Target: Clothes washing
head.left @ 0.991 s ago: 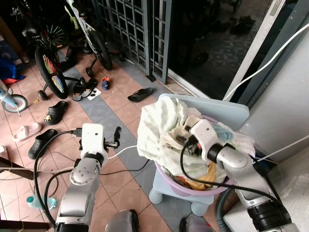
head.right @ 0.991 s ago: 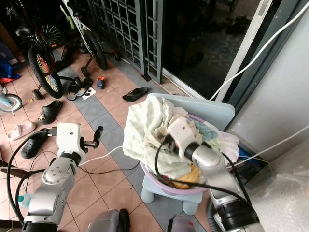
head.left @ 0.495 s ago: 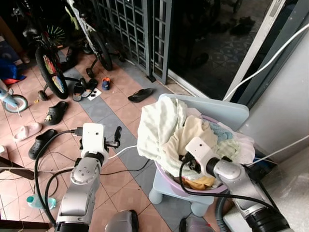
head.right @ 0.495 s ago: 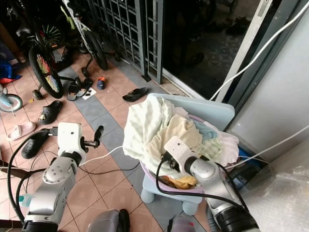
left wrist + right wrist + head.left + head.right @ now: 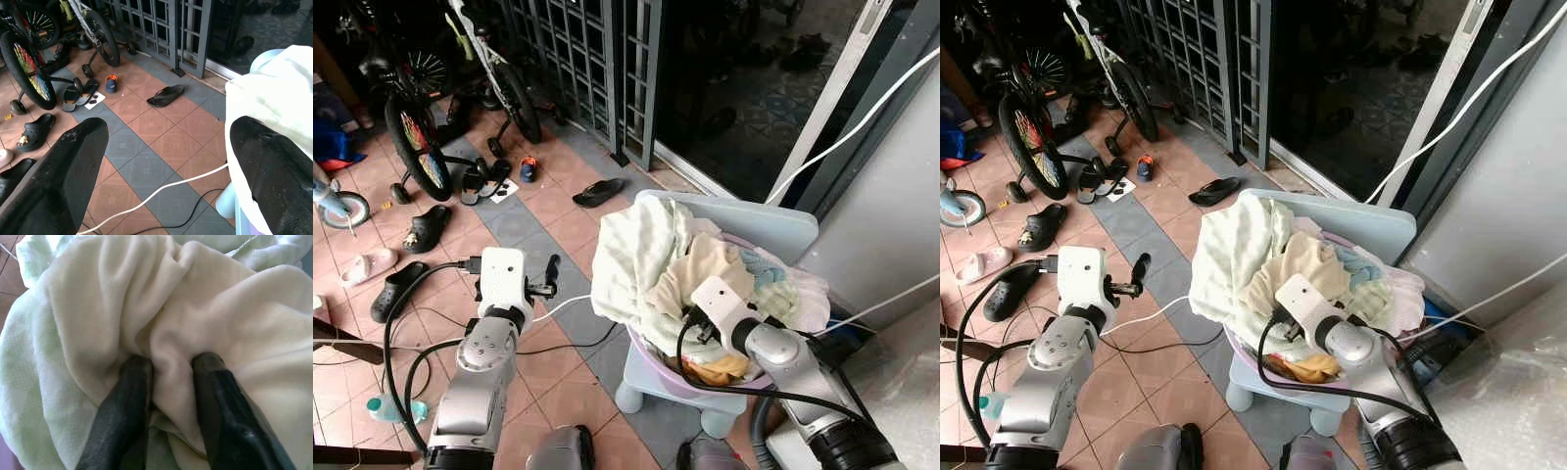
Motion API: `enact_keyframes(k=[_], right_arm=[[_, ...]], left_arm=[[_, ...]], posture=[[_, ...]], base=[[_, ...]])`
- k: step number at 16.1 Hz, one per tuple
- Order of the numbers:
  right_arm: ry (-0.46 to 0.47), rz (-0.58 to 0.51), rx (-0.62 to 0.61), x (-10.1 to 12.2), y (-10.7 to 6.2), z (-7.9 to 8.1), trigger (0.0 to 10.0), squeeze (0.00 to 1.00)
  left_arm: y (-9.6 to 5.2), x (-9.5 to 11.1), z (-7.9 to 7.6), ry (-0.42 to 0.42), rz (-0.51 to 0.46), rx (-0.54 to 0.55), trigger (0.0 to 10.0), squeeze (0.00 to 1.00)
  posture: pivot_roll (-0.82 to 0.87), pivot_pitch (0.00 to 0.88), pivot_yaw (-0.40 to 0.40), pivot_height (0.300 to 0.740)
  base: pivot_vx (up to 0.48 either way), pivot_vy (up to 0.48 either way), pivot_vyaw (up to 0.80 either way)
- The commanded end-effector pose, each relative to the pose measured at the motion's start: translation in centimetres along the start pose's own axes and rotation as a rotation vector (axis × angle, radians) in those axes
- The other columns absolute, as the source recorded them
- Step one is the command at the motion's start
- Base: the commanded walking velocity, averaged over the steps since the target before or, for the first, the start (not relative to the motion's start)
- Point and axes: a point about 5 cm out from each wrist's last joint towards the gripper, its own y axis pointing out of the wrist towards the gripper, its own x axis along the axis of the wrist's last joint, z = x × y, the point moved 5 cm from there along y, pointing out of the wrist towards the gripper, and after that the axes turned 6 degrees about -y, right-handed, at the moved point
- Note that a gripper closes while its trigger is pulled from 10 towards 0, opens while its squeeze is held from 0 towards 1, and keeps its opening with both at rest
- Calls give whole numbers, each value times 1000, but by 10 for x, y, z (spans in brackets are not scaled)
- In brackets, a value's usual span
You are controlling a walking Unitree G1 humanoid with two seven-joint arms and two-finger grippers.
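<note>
A purple basin (image 5: pixel 649 364) heaped with clothes rests on a light blue stool (image 5: pixel 773 230). A pale green towel (image 5: pixel 631 255) hangs over the basin's left side, and a cream cloth (image 5: pixel 705 262) lies bunched on top. My right gripper (image 5: pixel 692 320) is pushed into the front of the pile. In the right wrist view its black fingers (image 5: pixel 132 396) pinch a fold of the cream cloth (image 5: pixel 171 328), with the right gripper (image 5: pixel 172 363) shut on it. My left gripper (image 5: pixel 168 129) hangs open in the air left of the basin, over the tiled floor, holding nothing.
A white cable (image 5: pixel 563 305) runs across the floor tiles toward the stool. Bicycles (image 5: pixel 416 137) and scattered sandals (image 5: pixel 598 191) lie at the far left before a metal gate (image 5: pixel 597 59). A sliding door frame (image 5: pixel 832 93) and a wall stand to the right. A bottle (image 5: pixel 386 409) lies by my left side.
My right gripper has dropped from the top of the pile to its front and closed on the cream cloth, which now shows bunched above it. The left arm has stayed still.
</note>
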Motion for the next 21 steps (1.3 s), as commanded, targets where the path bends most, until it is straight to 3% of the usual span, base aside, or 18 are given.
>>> enact_keyframes(k=[1, 7, 11, 17, 21], right_arm=[[5, 13, -6, -2, 1, -1, 0, 0], [25, 5, -64, -2, 0, -7, 0, 0], [136, -82, -143, 13, -2, -21, 0, 0], [415, -398, -328, 66, -21, -48, 0, 0], [474, -567, -434, 101, -43, -64, 0, 0]], left_arm=[[1, -2, 3, 7, 11, 8, 10000, 0], [0, -3, 2, 3, 13, 8, 10000, 0], [-1, -4, 2, 0, 15, 8, 10000, 0], [0, 5, 0, -12, -35, 13, 10000, 0], [3, 8, -3, -11, -47, 3, 10000, 0]], posture=[[-10, 102, 54, 740], [-13, 104, 52, 740], [-15, 103, 52, 740], [-11, 92, 65, 740], [-22, 72, 88, 740]], base=[[0, 0, 0], [0, 0, 0], [0, 0, 0], [0, 0, 0], [0, 0, 0]])
